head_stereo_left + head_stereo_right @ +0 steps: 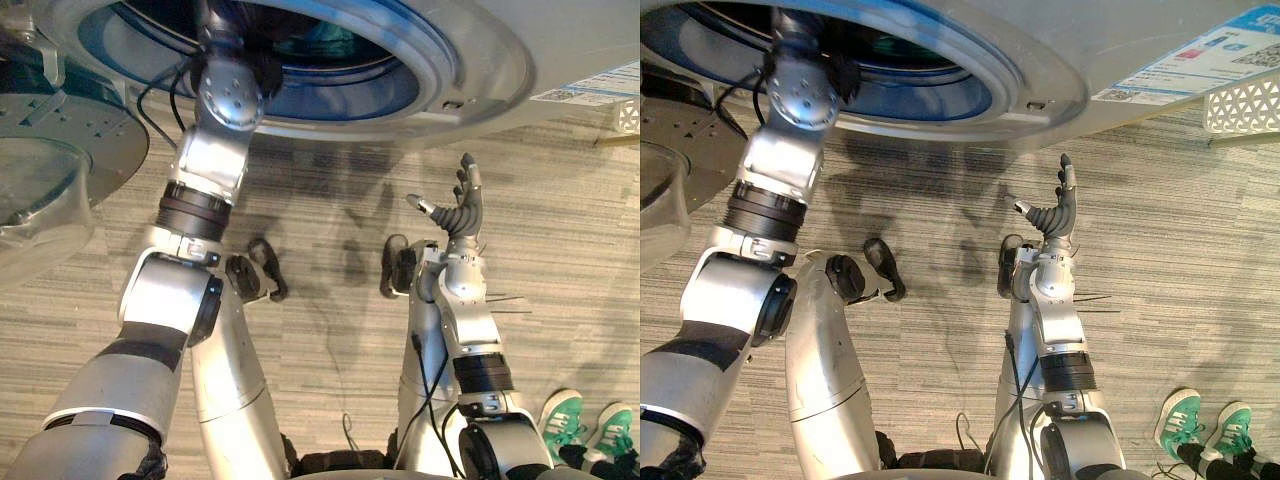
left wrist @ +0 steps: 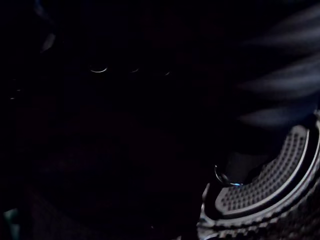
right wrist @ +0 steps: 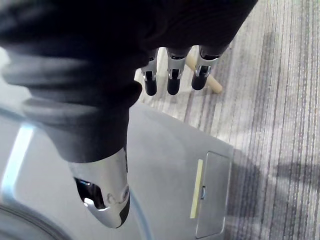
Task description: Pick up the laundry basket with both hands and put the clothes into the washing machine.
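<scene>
A laundry spot in an office-like room: a front-loading washing machine (image 1: pixel 480 60) spans the top of the frame, its round door (image 1: pixel 70 140) open at upper left. Grey striped carpet (image 1: pixel 570 230) covers the floor, with a white laundry basket (image 1: pixel 1245 105) at upper right.

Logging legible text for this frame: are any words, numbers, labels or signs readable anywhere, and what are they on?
On the washing machine front, a blue-and-white label: printed lines and code squares, too small to read.
On the machine's lower flap, a pale yellow strip: no legible characters.
No other readable text.
</scene>
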Tool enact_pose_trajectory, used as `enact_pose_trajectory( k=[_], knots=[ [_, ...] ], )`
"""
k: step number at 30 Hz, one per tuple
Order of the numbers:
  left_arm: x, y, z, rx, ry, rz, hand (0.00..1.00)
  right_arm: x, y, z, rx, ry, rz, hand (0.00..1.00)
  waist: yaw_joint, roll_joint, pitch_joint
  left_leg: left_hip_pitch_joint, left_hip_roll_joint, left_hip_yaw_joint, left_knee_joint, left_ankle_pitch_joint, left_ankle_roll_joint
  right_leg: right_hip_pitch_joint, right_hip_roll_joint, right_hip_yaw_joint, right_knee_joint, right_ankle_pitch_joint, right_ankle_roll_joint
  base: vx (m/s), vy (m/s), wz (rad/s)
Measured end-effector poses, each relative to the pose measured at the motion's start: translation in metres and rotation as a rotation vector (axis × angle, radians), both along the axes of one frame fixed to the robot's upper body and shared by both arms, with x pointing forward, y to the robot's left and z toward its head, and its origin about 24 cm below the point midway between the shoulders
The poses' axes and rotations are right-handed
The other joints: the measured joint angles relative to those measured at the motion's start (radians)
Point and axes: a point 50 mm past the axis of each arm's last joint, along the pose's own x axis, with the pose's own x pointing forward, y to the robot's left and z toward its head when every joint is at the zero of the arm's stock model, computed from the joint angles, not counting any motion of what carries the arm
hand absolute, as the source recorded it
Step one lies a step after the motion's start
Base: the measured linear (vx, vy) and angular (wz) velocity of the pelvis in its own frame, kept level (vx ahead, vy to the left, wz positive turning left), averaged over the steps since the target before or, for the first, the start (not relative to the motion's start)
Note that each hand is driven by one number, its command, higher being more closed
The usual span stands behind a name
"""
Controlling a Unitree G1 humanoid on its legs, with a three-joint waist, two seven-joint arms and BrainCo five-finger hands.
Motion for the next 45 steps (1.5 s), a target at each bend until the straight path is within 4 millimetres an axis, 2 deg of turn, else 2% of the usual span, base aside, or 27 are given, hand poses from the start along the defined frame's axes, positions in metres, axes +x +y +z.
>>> enact_pose_trajectory(
  k=[2, 8, 12, 16, 18, 20, 21, 22, 25, 26, 27, 28, 29, 30, 32, 33, 35, 36, 38, 42, 45],
  knots=[
    [0.001, -0.001, -0.005, 0.068, 0.012, 0.023, 0.00, 0.000, -0.001, 0.000, 0.001, 0.000, 0.008, 0.00, 0.002, 0.000, 0.000, 0.001, -0.001, -0.003, -0.001, 0.006, 0.000, 0.002, -0.002, -0.001, 0.003, -0.001, -0.002, 0.00, -0.035, 0.09],
    [-0.009, -0.007, 0.004, 0.307, -0.093, 0.144, 0.00, 0.000, -0.011, 0.002, -0.039, -0.004, 0.006, 0.00, 0.006, -0.001, -0.001, 0.006, -0.024, -0.024, -0.029, 0.041, -0.008, 0.024, -0.031, -0.028, 0.006, -0.007, -0.016, -0.01, -0.039, 0.18],
    [-0.025, -0.008, 0.016, 0.347, -0.205, 0.162, 0.00, -0.002, -0.016, 0.000, -0.034, -0.005, -0.011, 0.00, 0.012, -0.004, -0.003, 0.016, -0.034, -0.040, -0.041, 0.050, -0.022, 0.040, -0.036, -0.043, 0.006, -0.013, -0.027, 0.00, -0.044, 0.09],
    [-0.034, -0.001, 0.007, 0.309, -0.238, 0.167, 0.00, -0.005, -0.020, -0.006, -0.032, 0.016, -0.025, 0.00, 0.018, -0.005, -0.004, 0.041, -0.034, -0.045, -0.070, 0.066, -0.028, 0.066, -0.036, -0.056, -0.012, -0.015, -0.033, 0.02, -0.045, 0.03],
    [-0.033, 0.007, -0.013, 0.255, -0.193, 0.168, 0.00, -0.007, -0.021, -0.011, -0.035, 0.033, -0.030, 0.00, 0.018, -0.005, -0.005, 0.074, -0.035, -0.049, -0.094, 0.072, -0.037, 0.101, -0.035, -0.068, -0.032, -0.016, -0.037, 0.03, -0.047, 0.01],
    [-0.031, 0.015, -0.050, 0.149, -0.098, 0.166, 0.00, -0.011, -0.024, -0.020, -0.037, 0.068, -0.041, 0.00, 0.023, -0.006, -0.006, 0.134, -0.036, -0.058, -0.138, 0.080, -0.049, 0.168, -0.034, -0.089, -0.069, -0.017, -0.046, 0.04, -0.055, 0.03],
    [-0.031, 0.016, -0.061, 0.114, -0.067, 0.158, 0.00, -0.012, -0.025, -0.023, -0.035, 0.080, -0.047, 0.00, 0.026, -0.006, -0.007, 0.152, -0.036, -0.059, -0.151, 0.084, -0.052, 0.188, -0.035, -0.096, -0.081, -0.018, -0.050, 0.05, -0.072, 0.08],
    [-0.032, 0.017, -0.080, 0.045, -0.011, 0.137, 0.00, -0.015, -0.028, -0.029, -0.027, 0.102, -0.059, 0.00, 0.033, -0.009, -0.009, 0.186, -0.037, -0.059, -0.177, 0.087, -0.057, 0.221, -0.035, -0.103, -0.101, -0.019, -0.055, 0.05, -0.089, 0.07],
    [-0.041, 0.023, -0.163, -0.209, 0.259, 0.084, 0.00, -0.026, -0.033, -0.064, 0.018, 0.243, -0.092, 0.00, 0.051, -0.026, -0.052, 0.305, -0.050, -0.059, -0.284, 0.109, -0.083, 0.343, -0.037, -0.136, -0.185, -0.020, -0.072, 0.07, -0.091, 0.13],
    [-0.045, 0.023, -0.180, -0.263, 0.314, 0.064, 0.00, -0.030, -0.034, -0.073, 0.022, 0.280, -0.096, 0.00, 0.054, -0.029, -0.074, 0.321, -0.055, -0.062, -0.306, 0.114, -0.088, 0.358, -0.039, -0.142, -0.202, -0.019, -0.077, 0.09, -0.069, 0.20],
    [-0.058, 0.025, -0.220, -0.391, 0.440, 0.036, 0.00, -0.040, -0.037, -0.096, 0.036, 0.376, -0.104, 0.00, 0.064, -0.035, -0.109, 0.378, -0.062, -0.063, -0.368, 0.130, -0.096, 0.416, -0.049, -0.164, -0.250, -0.017, -0.083, 0.11, -0.068, 0.23],
    [-0.064, 0.025, -0.235, -0.434, 0.489, 0.028, 0.00, -0.043, -0.038, -0.104, 0.044, 0.411, -0.110, 0.00, 0.064, -0.035, -0.111, 0.411, -0.067, -0.063, -0.396, 0.137, -0.100, 0.452, -0.052, -0.172, -0.272, -0.017, -0.085, 0.13, -0.087, 0.28],
    [-0.075, 0.026, -0.262, -0.517, 0.582, 0.015, 0.00, -0.051, -0.040, -0.119, 0.052, 0.478, -0.118, 0.00, 0.067, -0.035, -0.112, 0.484, -0.072, -0.062, -0.451, 0.151, -0.107, 0.528, -0.056, -0.190, -0.318, -0.015, -0.089, 0.11, -0.081, 0.21],
    [-0.083, 0.028, -0.276, -0.559, 0.631, 0.011, 0.00, -0.055, -0.040, -0.127, 0.056, 0.515, -0.116, 0.00, 0.068, -0.036, -0.117, 0.523, -0.073, -0.060, -0.480, 0.159, -0.110, 0.568, -0.058, -0.200, -0.343, -0.013, -0.093, 0.14, -0.100, 0.24],
    [-0.113, 0.036, -0.323, -0.689, 0.793, 0.037, 0.00, -0.080, -0.045, -0.157, 0.062, 0.643, -0.132, 0.00, 0.072, -0.035, -0.186, 0.634, -0.091, -0.059, -0.596, 0.189, -0.118, 0.685, -0.067, -0.233, -0.439, -0.002, -0.100, 0.18, -0.079, 0.26],
    [-0.120, 0.039, -0.332, -0.705, 0.824, 0.050, 0.00, -0.086, -0.046, -0.164, 0.064, 0.672, -0.137, 0.00, 0.075, -0.033, -0.195, 0.671, -0.091, -0.057, -0.624, 0.197, -0.118, 0.723, -0.067, -0.242, -0.466, 0.002, -0.101, 0.19, -0.045, 0.19],
    [-0.148, 0.050, -0.365, -0.756, 0.940, 0.100, 0.00, -0.111, -0.048, -0.188, 0.074, 0.788, -0.149, 0.00, 0.089, -0.033, -0.246, 0.798, -0.101, -0.055, -0.748, 0.226, -0.122, 0.858, -0.065, -0.276, -0.582, 0.024, -0.095, 0.15, -0.011, 0.20],
    [-0.153, 0.052, -0.371, -0.766, 0.963, 0.114, 0.00, -0.116, -0.048, -0.193, 0.077, 0.812, -0.148, 0.00, 0.090, -0.032, -0.259, 0.824, -0.105, -0.055, -0.777, 0.236, -0.121, 0.887, -0.065, -0.285, -0.612, 0.031, -0.094, 0.19, 0.013, 0.24],
    [-0.177, 0.064, -0.399, -0.785, 1.083, 0.179, 0.00, -0.127, -0.046, -0.207, 0.085, 0.884, -0.126, 0.00, 0.090, -0.029, -0.297, 0.932, -0.108, -0.047, -0.890, 0.267, -0.117, 1.006, -0.054, -0.314, -0.739, 0.072, -0.083, 0.16, 0.033, 0.09],
    [-0.205, 0.070, -0.424, -0.760, 1.220, 0.233, 0.00, -0.141, -0.041, -0.222, 0.112, 0.966, -0.104, 0.00, 0.093, -0.024, -0.354, 1.053, -0.105, -0.014, -1.021, 0.298, -0.107, 1.134, -0.034, -0.324, -0.913, 0.139, -0.061, 0.14, 0.060, -0.09],
    [-0.222, 0.073, -0.439, -0.733, 1.313, 0.268, 0.00, -0.154, -0.040, -0.234, 0.128, 1.034, -0.094, 0.00, 0.092, -0.004, -0.404, 1.145, -0.112, 0.023, -1.123, 0.322, -0.096, 1.231, -0.024, -0.320, -1.068, 0.205, -0.041, 0.14, 0.101, -0.20]
  ],
)
